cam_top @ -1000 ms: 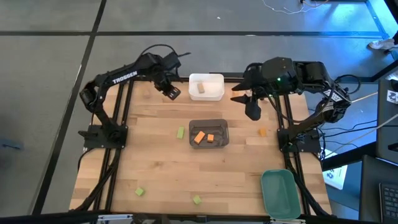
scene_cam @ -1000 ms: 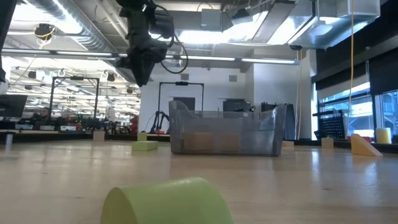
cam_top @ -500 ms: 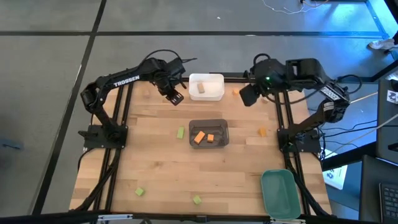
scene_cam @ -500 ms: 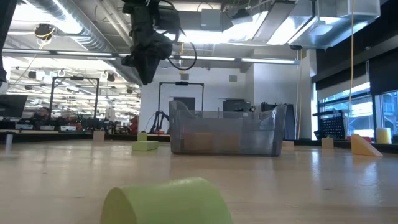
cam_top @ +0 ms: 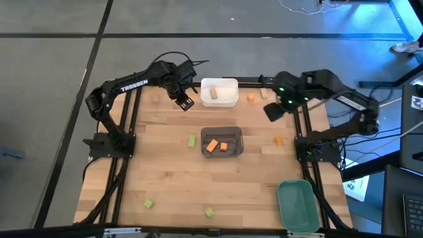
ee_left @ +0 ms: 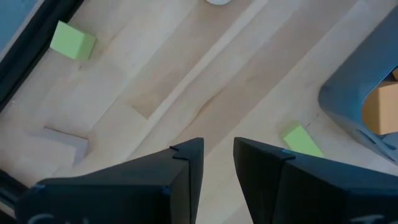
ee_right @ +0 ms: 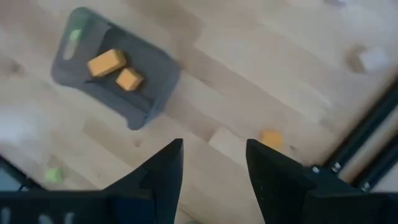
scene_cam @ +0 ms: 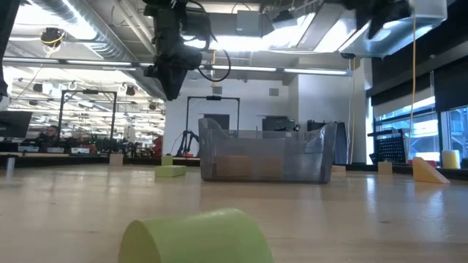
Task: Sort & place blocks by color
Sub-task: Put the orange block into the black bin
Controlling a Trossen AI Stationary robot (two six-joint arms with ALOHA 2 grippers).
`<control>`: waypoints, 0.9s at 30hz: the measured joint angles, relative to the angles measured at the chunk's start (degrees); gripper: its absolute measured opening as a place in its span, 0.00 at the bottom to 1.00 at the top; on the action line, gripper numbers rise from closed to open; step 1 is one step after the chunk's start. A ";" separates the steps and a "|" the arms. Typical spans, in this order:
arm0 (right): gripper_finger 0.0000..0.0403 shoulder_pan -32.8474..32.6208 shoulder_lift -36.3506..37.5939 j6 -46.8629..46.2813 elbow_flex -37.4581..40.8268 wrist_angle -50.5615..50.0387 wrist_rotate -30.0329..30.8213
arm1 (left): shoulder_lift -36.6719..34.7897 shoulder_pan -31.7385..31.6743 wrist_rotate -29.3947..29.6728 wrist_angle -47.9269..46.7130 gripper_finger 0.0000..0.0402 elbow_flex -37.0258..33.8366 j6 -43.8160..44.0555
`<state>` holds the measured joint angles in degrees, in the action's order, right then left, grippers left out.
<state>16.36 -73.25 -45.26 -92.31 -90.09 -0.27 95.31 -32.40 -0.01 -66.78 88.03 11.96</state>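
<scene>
My left gripper (cam_top: 184, 101) hangs above the wood just left of the white bin (cam_top: 228, 100), fingers (ee_left: 219, 168) a little apart with nothing between them. The bin holds a tan block (cam_top: 213, 94). My right gripper (cam_top: 271, 112) hovers open and empty (ee_right: 213, 168) over the far right of the table. The dark grey bin (cam_top: 232, 134) holds two orange blocks (cam_top: 211, 146). Loose on the table lie green blocks (cam_top: 192, 141), (cam_top: 149, 203), (cam_top: 209, 212), orange blocks (cam_top: 250, 98), (cam_top: 279, 139) and a tan block (ee_left: 65, 142).
A green bin (cam_top: 297, 205) sits at the near right corner. Black frame rails (cam_top: 125, 145) run along both side edges. In the low view a green block (scene_cam: 194, 234) fills the foreground before the grey bin (scene_cam: 263, 153).
My right arm has drawn back toward the table's right edge and sunk, its wrist rolling, and its gripper has stayed open. The blocks and bins lie where they were.
</scene>
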 joint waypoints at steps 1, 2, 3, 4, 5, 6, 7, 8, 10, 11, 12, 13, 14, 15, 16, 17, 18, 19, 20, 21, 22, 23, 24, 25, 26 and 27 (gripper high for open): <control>0.43 0.00 1.94 -1.44 1.38 0.03 0.61 | 0.00 0.02 -0.02 -0.01 0.19 0.00 -0.02; 0.43 0.04 3.95 -2.95 2.67 0.04 1.32 | 0.00 0.02 -0.09 -0.05 0.19 0.00 -0.04; 0.43 0.02 5.98 -4.60 3.96 0.07 2.20 | 0.00 0.02 -0.07 -0.02 0.20 0.00 -0.03; 0.43 -0.06 7.88 -6.46 5.24 0.06 2.59 | 0.00 -0.01 -0.07 -0.02 0.20 0.00 -0.02; 0.43 -0.07 9.68 -8.55 6.63 -0.05 2.74 | 0.00 -0.01 -0.07 -0.04 0.20 0.00 -0.02; 0.43 -0.07 11.22 -10.58 7.98 -0.05 2.74 | 0.00 -0.01 -0.07 -0.03 0.20 0.00 0.09; 0.43 -0.07 12.54 -11.95 9.39 0.00 2.72 | 0.00 -0.01 -0.07 -0.03 0.20 0.00 0.46; 0.43 -0.07 13.80 -12.78 11.00 0.08 2.68 | 0.00 0.00 -0.07 -0.03 0.20 0.00 0.95; 0.43 -0.07 16.15 -13.76 14.36 0.18 2.71 | 0.00 0.02 -0.07 -0.03 0.20 0.00 1.24; 0.43 -0.07 17.15 -15.15 16.19 0.09 2.73 | 0.00 -0.01 -0.07 -0.03 0.20 0.00 1.30; 0.43 -0.07 17.87 -16.59 17.93 0.04 2.72 | 0.00 -0.01 -0.07 -0.03 0.20 0.00 1.36; 0.43 -0.07 18.44 -17.75 19.74 -0.02 2.73 | 0.00 -0.01 -0.07 -0.03 0.20 0.00 1.38; 0.43 -0.07 18.75 -18.46 21.49 -0.02 2.76 | 0.00 -0.01 -0.07 -0.03 0.20 0.00 1.38; 0.43 -0.07 18.90 -18.75 23.20 0.04 2.76 | 0.00 0.00 -0.07 -0.03 0.20 0.00 1.40; 0.43 -0.07 18.91 -18.79 24.83 0.03 2.77 | 0.00 -0.01 -0.07 -0.03 0.20 0.00 1.43; 0.43 -0.07 18.82 -18.79 26.49 0.40 2.77 | 0.00 0.01 -0.07 -0.03 0.20 0.00 1.43; 0.43 -0.07 18.80 -18.80 28.06 0.81 2.77 | 0.00 -0.01 -0.07 -0.03 0.20 0.00 1.45; 0.43 -0.07 18.70 -18.81 29.50 1.22 2.76 | 0.00 -0.01 -0.07 -0.02 0.20 0.00 1.44; 0.43 -0.07 18.59 -18.79 31.10 1.95 2.77 | 0.00 -0.01 -0.07 -0.01 0.20 0.00 1.43; 0.43 -0.04 18.32 -18.75 32.65 2.81 2.77 | 0.00 -0.01 -0.07 0.01 0.20 0.00 1.45; 0.43 -0.02 18.05 -18.65 34.16 3.78 2.77 | 0.00 0.02 -0.07 -0.01 0.20 0.00 1.45; 0.43 -0.02 17.97 -18.51 35.61 4.88 2.77 | 0.00 0.02 -0.07 0.02 0.20 0.00 1.43; 0.43 -0.02 17.94 -17.96 37.04 6.17 2.77 | 0.00 -0.01 -0.07 0.05 0.21 0.00 1.43; 0.43 -0.02 17.92 -17.43 38.45 7.77 2.76 | 0.00 -0.01 -0.07 0.09 0.21 0.00 1.43; 0.43 -0.02 17.81 -16.90 39.83 9.78 2.76 | 0.02 -0.01 -0.07 0.18 0.21 0.00 1.43; 0.43 -0.02 17.70 -16.04 41.23 11.96 2.76 | 0.00 -0.01 -0.09 0.26 0.21 0.00 1.43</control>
<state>16.34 -55.56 -61.30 -51.08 -78.13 2.49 95.31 -32.40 -0.10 -66.52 88.03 13.39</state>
